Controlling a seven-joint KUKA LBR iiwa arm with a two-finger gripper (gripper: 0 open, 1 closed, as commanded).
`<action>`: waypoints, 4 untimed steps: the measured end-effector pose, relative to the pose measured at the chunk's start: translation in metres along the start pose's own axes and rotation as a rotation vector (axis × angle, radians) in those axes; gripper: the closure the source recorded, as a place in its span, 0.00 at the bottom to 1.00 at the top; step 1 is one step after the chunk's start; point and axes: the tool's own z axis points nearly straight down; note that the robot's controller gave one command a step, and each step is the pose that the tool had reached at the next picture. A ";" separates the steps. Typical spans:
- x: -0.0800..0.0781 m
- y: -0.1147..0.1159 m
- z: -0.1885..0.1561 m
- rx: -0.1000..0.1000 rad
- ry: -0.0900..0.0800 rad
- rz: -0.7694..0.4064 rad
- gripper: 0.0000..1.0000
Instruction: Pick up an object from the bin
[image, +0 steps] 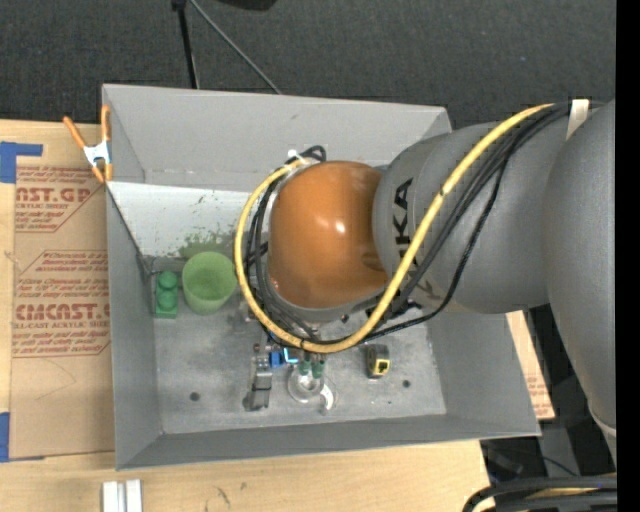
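Observation:
My gripper (288, 388) reaches down below the orange wrist cover, near the bin's front wall at the middle. Its two fingers stand apart, one dark fingertip (260, 392) on the left and one on the right, beside a small shiny round thing (303, 386) with a white curved piece. Nothing shows between the fingers, so the gripper is open. A small yellow and black tape measure (377, 361) lies just right of the gripper on the bin floor.
A green cup (208, 281) stands upright at the left of the bin, with a green toy block (166, 295) beside it against the left wall. The arm and its orange cover hide the bin's middle and right.

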 end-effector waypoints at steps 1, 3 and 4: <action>-0.038 -0.037 0.079 0.001 -0.003 -0.051 0.00; -0.076 -0.067 0.111 0.000 -0.007 -0.719 0.00; -0.077 -0.068 0.110 0.000 -0.009 -0.717 1.00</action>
